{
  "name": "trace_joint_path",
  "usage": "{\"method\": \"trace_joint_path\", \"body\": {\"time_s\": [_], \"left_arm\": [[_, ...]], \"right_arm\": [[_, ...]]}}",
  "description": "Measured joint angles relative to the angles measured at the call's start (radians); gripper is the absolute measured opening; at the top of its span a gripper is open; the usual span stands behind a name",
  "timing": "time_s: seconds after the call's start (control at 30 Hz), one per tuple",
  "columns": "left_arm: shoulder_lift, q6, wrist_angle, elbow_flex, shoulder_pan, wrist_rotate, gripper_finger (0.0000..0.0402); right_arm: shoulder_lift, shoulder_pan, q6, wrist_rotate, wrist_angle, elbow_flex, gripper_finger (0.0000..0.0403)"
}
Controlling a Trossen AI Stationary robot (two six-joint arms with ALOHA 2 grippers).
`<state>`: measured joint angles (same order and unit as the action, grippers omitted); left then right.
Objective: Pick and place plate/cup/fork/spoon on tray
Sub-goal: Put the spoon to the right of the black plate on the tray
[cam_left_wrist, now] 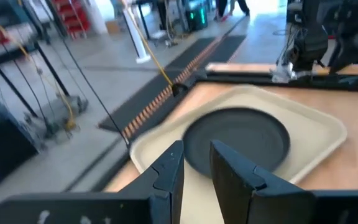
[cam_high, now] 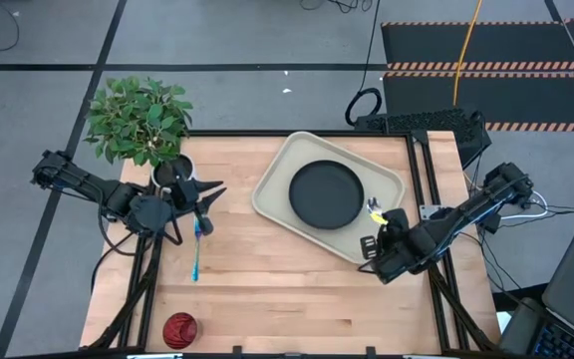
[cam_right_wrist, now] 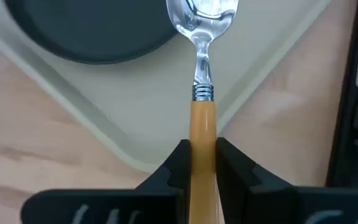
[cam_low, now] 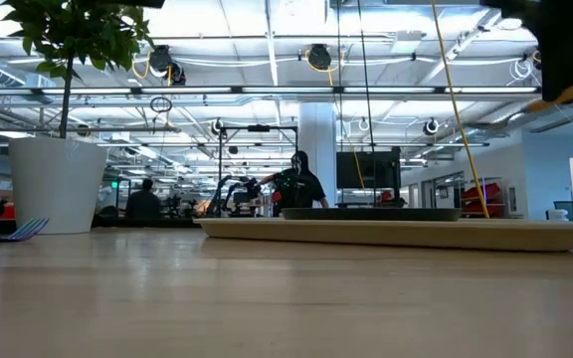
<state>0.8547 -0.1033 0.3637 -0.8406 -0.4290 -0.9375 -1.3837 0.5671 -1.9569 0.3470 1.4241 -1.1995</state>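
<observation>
Gripping the orange-handled, silver-bowled spoon over the beige tray, the right hand hovers above a pale wooden surface.

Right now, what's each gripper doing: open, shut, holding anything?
Left gripper: open, holding nothing, above the table near the fork.
Right gripper: shut on the spoon, over the tray corner.
</observation>
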Motion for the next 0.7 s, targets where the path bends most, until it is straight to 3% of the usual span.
{"method": "trace_joint_path", "body": {"time_s": [0.27,0.5,0.7], "left_arm": [[0.001,0.241,-0.164,0.000,0.000,0.032,0.0081],[0.002,0.240,-0.174,0.000,0.000,0.042,0.0081],[0.002,0.254,-0.156,0.000,0.000,0.043,0.0081]], "right_arm": [[-0.031,0.003,-0.064,-0.010,-0.122,0.176,0.0031],[-0.002,-0.003,-0.166,-0.091,-0.255,0.315,0.0061],[0.031,-0.042,-0.204,-0.059,-0.275,0.345,0.0029]]}}
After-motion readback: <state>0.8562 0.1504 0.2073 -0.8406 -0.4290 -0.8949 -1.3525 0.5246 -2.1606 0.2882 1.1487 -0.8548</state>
